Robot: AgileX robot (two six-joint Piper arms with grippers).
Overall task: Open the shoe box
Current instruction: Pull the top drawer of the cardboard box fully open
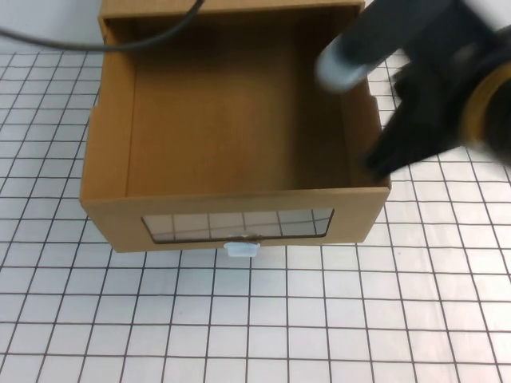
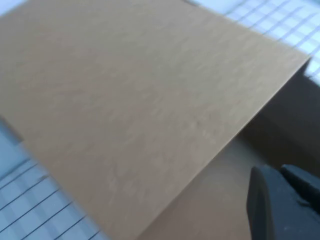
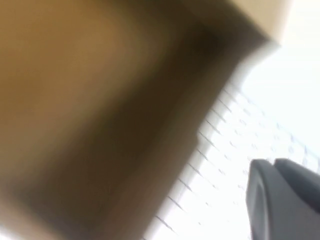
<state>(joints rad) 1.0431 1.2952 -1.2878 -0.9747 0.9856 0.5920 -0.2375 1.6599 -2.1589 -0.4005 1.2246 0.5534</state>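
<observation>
shoe box (image 1: pixel 239 215) stands open on the gridded table (image 1: pixel 239 319), white tab (image 1: pixel 241 250) on its near wall. right gripper (image 1: pixel 382 163) clenched, at the box's right wall. left gripper (image 2: pixel 277 180) close beside a cardboard panel; grip state: cannot tell.

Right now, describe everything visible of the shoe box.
The shoe box is brown cardboard, open on top and empty, resting on the gridded table. Its front wall has a clear window with a small white tab below. The shut right gripper hovers at its right wall; the left gripper is beside a cardboard panel.
</observation>
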